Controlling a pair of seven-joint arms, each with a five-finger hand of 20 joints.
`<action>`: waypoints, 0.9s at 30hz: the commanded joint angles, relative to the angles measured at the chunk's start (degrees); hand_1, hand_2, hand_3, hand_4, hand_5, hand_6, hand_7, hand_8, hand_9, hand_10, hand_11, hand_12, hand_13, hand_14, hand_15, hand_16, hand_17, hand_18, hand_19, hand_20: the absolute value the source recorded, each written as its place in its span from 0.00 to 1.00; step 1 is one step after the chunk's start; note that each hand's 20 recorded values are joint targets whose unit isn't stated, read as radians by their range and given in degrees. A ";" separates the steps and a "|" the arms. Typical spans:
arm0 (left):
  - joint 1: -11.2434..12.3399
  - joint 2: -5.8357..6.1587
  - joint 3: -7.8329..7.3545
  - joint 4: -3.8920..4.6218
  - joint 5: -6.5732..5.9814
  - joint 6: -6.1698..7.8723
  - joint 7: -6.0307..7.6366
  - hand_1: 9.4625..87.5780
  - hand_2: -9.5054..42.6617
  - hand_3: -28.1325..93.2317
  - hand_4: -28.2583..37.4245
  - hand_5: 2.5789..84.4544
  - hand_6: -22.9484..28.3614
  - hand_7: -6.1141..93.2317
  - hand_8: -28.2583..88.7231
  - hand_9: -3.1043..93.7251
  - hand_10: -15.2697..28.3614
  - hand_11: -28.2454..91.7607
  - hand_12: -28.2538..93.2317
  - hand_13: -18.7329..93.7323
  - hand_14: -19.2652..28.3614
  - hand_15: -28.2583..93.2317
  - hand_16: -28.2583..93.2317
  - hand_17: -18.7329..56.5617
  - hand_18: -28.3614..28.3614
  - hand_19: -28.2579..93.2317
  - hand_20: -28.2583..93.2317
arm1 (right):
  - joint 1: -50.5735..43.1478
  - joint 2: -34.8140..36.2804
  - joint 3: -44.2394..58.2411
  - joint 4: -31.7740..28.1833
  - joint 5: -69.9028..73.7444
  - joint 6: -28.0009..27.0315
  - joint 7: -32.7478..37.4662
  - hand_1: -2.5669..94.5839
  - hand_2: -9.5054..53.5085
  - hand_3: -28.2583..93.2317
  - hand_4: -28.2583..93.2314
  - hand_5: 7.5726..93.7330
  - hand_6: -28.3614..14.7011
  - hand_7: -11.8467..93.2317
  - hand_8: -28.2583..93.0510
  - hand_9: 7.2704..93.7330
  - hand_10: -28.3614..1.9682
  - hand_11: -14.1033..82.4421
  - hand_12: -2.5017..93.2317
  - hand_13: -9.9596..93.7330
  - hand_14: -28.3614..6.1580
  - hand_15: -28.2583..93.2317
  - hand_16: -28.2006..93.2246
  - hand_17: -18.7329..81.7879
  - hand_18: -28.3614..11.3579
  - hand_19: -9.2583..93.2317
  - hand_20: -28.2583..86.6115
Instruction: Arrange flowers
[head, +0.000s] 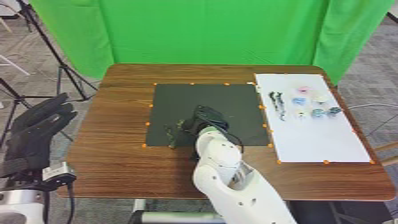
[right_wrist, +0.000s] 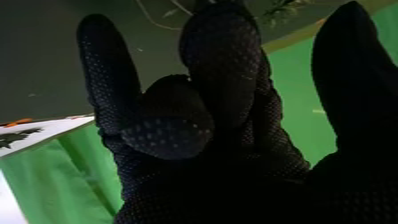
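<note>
Seemingly the work is at an early stage. On the brown worktop, the dark mat lies in the centre; the white sheet is at 3 o'clock. The left robot hand, open, waits empty beyond the 9 o'clock edge. Over the mat, the right robot hand is closed; whether it holds some stem, I cannot tell. The flowers lie on the sheet, not inside any container, and are probably left to arrange. Green sprigs are on the mat, toward its 8 o'clock.
</note>
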 joint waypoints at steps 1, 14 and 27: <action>0.64 -0.44 -0.19 -0.37 0.19 -0.55 -0.25 0.27 0.23 0.91 0.22 0.42 0.62 0.24 0.14 0.35 0.77 0.56 0.29 0.33 0.88 0.74 0.10 0.09 0.86 0.68 0.30 | -0.54 0.14 -0.06 -0.31 0.12 -0.10 0.68 0.34 0.13 0.82 0.07 0.77 0.33 0.23 0.16 1.00 0.57 0.64 0.21 1.00 0.72 0.80 0.36 0.63 0.10 0.92 0.08; 2.50 -1.15 -1.57 -0.86 -0.18 -0.45 0.13 0.27 0.24 0.91 0.22 0.42 0.62 0.24 0.14 0.35 0.77 0.56 0.29 0.33 0.88 0.74 0.10 0.09 0.86 0.68 0.30 | -3.48 -1.64 3.75 -3.39 1.54 -3.78 0.37 0.33 0.14 0.82 0.07 0.79 0.25 0.22 0.15 1.00 0.58 0.67 0.18 1.00 0.72 0.80 0.34 0.66 0.13 0.92 0.05; 1.71 -0.99 -0.89 -0.55 -0.41 -0.77 0.26 0.27 0.24 0.91 0.22 0.42 0.62 0.24 0.14 0.35 0.77 0.56 0.29 0.33 0.88 0.74 0.10 0.09 0.86 0.68 0.30 | -5.64 -3.58 6.83 -5.69 8.24 -8.15 1.50 0.27 0.29 0.81 0.07 0.78 0.22 0.21 0.14 1.00 0.56 0.68 0.17 1.00 0.70 0.82 0.33 0.68 0.14 0.91 0.03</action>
